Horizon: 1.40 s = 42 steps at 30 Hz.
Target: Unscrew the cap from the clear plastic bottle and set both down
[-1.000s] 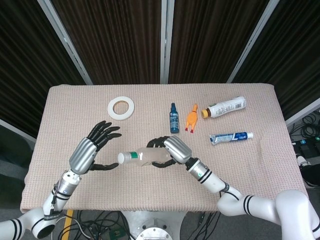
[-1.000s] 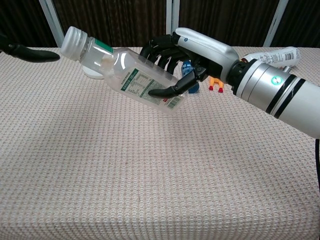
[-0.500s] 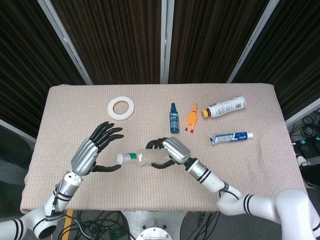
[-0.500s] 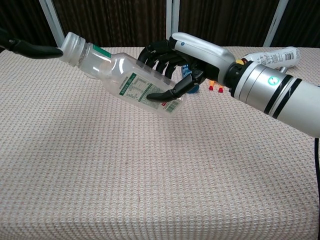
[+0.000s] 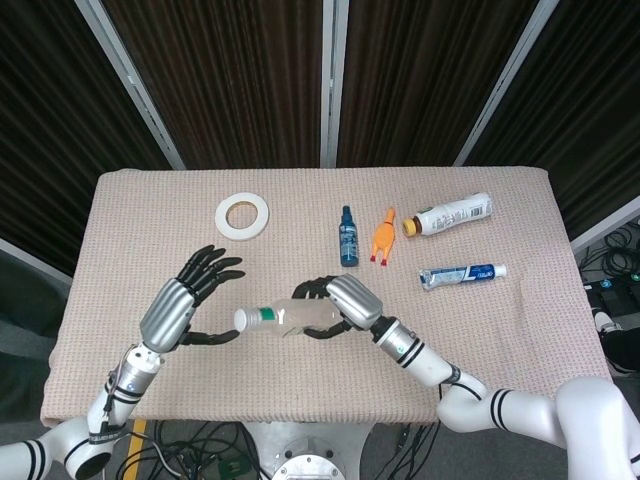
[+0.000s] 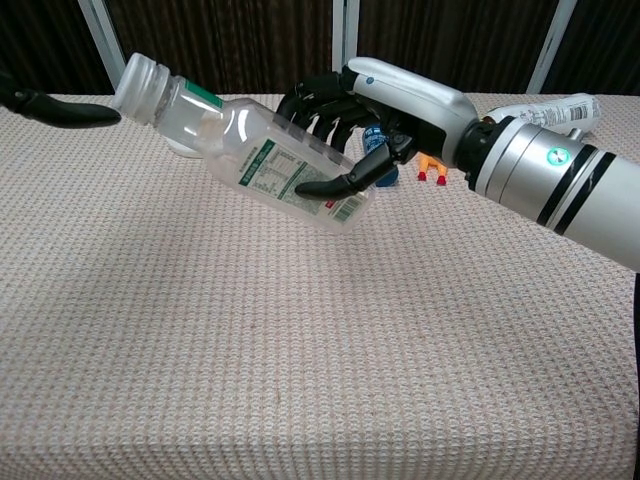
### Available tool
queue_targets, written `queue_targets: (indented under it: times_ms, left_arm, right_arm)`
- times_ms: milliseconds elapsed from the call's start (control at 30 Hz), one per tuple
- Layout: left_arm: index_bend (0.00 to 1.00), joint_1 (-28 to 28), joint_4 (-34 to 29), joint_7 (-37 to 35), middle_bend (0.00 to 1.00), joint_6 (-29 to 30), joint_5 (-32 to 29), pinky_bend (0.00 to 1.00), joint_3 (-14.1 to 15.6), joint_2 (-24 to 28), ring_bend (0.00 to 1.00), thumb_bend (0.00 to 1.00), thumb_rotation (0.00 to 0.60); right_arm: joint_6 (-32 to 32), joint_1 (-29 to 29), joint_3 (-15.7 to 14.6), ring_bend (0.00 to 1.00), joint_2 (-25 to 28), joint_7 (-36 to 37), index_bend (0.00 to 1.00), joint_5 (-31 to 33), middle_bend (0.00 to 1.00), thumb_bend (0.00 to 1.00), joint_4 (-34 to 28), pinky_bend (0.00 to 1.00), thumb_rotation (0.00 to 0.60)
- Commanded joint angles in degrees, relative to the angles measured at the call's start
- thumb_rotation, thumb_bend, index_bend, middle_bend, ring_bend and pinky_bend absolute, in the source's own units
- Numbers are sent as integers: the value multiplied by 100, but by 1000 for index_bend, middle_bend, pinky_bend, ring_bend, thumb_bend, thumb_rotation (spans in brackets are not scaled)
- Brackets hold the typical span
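Observation:
My right hand [image 5: 337, 300] [image 6: 365, 120] grips the clear plastic bottle [image 5: 290, 317] [image 6: 260, 152] around its lower body, holding it tilted above the table with the neck pointing left. Its white cap [image 5: 241, 319] [image 6: 137, 83] is on the neck. My left hand [image 5: 185, 297] is open, fingers spread, just left of the cap, with its thumb below and beside the cap. In the chest view only one dark fingertip [image 6: 55, 108] of that hand shows at the left edge, close to the cap; contact is unclear.
On the beige table cloth [image 5: 500, 340] lie a white tape roll [image 5: 242, 215], a small blue bottle [image 5: 347, 236], an orange rubber chicken [image 5: 383, 235], a white bottle lying down [image 5: 449, 214] and a toothpaste tube [image 5: 461, 274].
The bottle and my right hand shifted slightly, the neck dipping then rising again. My left hand stays open near the cap, barely moved.

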Motion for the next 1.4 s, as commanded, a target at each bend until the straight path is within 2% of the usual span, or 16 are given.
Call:
queue_targets:
  times_ms: [33, 600, 1133, 1400]
  left_arm:
    - [206, -18, -20, 18, 143, 3, 35, 42, -1, -2, 43, 0, 600]
    - [206, 20, -64, 28, 143, 25, 38, 42, 57, 36, 43, 0, 600]
    - [206, -4, -147, 73, 143, 70, 69, 42, -5, 49, 43, 0, 600]
    - [206, 53, -149, 106, 143, 63, 113, 42, 111, 87, 43, 0, 600]
  right_arm:
    - [-51, 20, -13, 432, -6, -12, 594, 14, 548, 485, -3, 567, 600]
    - [-37, 19, -16, 432, 53, 48, 594, 25, 542, 474, -14, 567, 600]
    - [-91, 58, -27, 432, 7, 94, 594, 31, 543, 475, 19, 567, 600]
    - [-24, 35, -14, 432, 51, 82, 594, 25, 543, 475, -2, 567, 600]
